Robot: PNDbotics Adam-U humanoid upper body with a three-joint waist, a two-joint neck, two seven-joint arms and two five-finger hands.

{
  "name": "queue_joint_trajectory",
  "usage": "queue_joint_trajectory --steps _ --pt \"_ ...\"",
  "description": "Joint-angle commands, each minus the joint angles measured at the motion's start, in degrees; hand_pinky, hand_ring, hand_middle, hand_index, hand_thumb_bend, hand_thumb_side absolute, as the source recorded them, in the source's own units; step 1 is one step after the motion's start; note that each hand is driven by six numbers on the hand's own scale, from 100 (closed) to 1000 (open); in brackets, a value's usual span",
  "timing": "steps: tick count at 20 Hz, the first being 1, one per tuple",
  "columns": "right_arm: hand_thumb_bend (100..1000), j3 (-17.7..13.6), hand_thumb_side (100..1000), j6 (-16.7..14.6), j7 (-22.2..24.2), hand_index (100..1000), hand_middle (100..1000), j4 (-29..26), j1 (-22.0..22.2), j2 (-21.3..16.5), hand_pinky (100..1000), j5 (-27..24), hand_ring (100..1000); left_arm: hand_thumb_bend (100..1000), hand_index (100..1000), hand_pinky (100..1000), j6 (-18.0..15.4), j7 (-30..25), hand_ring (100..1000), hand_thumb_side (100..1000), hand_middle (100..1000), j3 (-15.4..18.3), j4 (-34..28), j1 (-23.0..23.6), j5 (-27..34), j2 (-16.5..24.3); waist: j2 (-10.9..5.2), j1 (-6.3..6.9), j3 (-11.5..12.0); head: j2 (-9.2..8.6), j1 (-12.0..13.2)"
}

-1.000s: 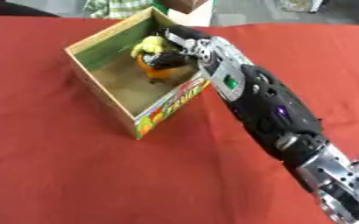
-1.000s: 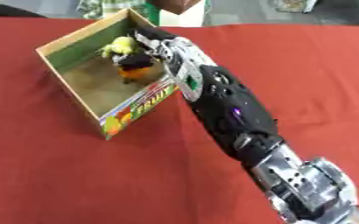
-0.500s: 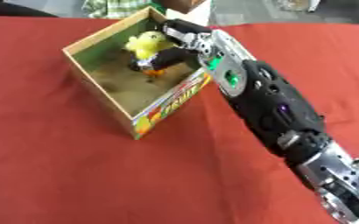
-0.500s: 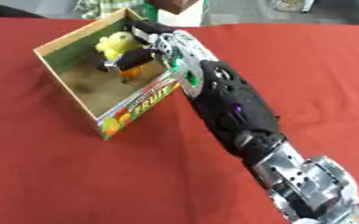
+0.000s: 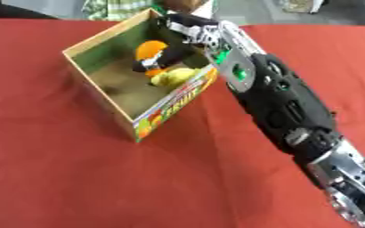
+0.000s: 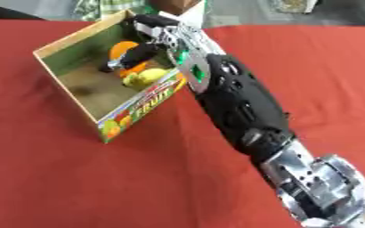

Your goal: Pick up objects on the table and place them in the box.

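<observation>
Fingers [image 5: 158, 60] of right hand [image 5: 187, 32] curl down inside open cardboard box with fruit print [image 5: 175, 103], spread open over orange fruit and separate yellow one. Fruits sit in box's right corner, orange round one above, yellow one below. Box on red tablecloth [image 5: 53, 169]. Black arm crosses box's right wall, hiding part of it.

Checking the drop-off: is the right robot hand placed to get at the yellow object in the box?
Probably yes: the right robot hand already reaches over the box rim, fingers beside the yellow object; nothing blocks it.
</observation>
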Motion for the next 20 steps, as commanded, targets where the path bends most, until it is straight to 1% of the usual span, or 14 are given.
queue_joint_trajectory --steps 1,3,5,6,7,8,9,12,14,16,18,20 --pt "600 -0.86 719 0.46 -0.22 1000 935 -3.51 -1.60 -1.82 917 -2.54 1000 100 748 547 0.25 -0.01 688 637 697 0.08 -1.14 -0.23 0.02 1.08 -1.63 0.33 -0.12 0.36 0.26" --pt "560 -0.89 741 1.10 -0.76 1000 926 -6.36 -1.43 -2.83 911 -5.27 1000 100 748 547 0.26 0.03 688 637 697 0.13 -1.14 -0.11 -0.02 1.11 -1.77 0.33 -0.29 0.57 0.38" --pt "478 -0.85 781 2.10 -1.66 1000 912 -10.36 -1.04 -4.48 901 -8.45 1000 100 748 547 0.26 0.11 688 637 697 0.20 -1.14 0.01 -0.07 1.15 -1.88 0.32 -0.50 0.74 0.61" --pt "373 -0.87 836 2.75 -2.44 1000 896 -12.89 -0.72 -5.56 891 -10.21 1000 100 748 547 0.26 0.16 688 637 698 0.25 -1.14 0.06 -0.11 1.17 -1.94 0.32 -0.62 0.84 0.79" --pt "237 -0.99 892 3.51 -3.54 1000 880 -15.71 -0.24 -6.83 878 -12.11 1000 100 748 547 0.25 0.23 688 637 698 0.31 -1.14 0.11 -0.14 1.18 -1.99 0.32 -0.77 0.95 1.02" --pt "134 -1.09 917 4.54 -4.92 1000 870 -18.82 0.46 -8.28 869 -14.03 1000 100 748 547 0.25 0.31 688 637 698 0.39 -1.14 0.22 -0.19 1.21 -2.06 0.33 -0.94 1.07 1.28" --pt "100 -1.18 925 5.72 -6.33 999 857 -21.83 1.27 -9.67 858 -15.60 1000 100 748 547 0.25 0.39 688 637 698 0.46 -1.14 0.33 -0.24 1.23 -2.13 0.34 -1.12 1.16 1.49" --pt "100 -1.97 901 10.02 -11.92 937 809 -32.17 4.98 -13.94 816 -20.33 979 100 748 548 0.28 0.63 688 637 698 0.63 -1.14 0.62 -0.36 1.22 -2.36 0.52 -1.77 1.41 2.04" --pt "100 -2.96 913 13.22 -16.14 913 795 -38.92 8.28 -16.56 801 -24.86 967 100 748 548 0.25 0.78 689 636 698 0.73 -1.14 0.76 -0.38 1.23 -2.55 0.74 -2.26 1.54 2.37" --pt "100 -3.84 921 15.70 -19.88 904 790 -45.24 11.75 -19.10 797 -29.47 964 100 748 548 0.24 0.93 689 635 698 0.83 -1.14 0.88 -0.43 1.25 -2.69 0.99 -2.67 1.60 2.71" --pt "100 -5.16 912 17.29 -23.35 884 766 -51.02 15.56 -21.22 781 -33.62 946 100 748 548 0.24 1.14 689 633 699 0.99 -1.14 1.02 -0.50 1.23 -2.79 1.37 -3.19 1.58 3.21" --pt "100 -6.54 924 18.35 -27.14 873 753 -55.90 19.09 -22.73 766 -37.56 931 100 749 548 0.22 1.38 689 631 699 1.12 -1.14 1.09 -0.55 1.20 -2.85 1.73 -3.57 1.57 3.70"
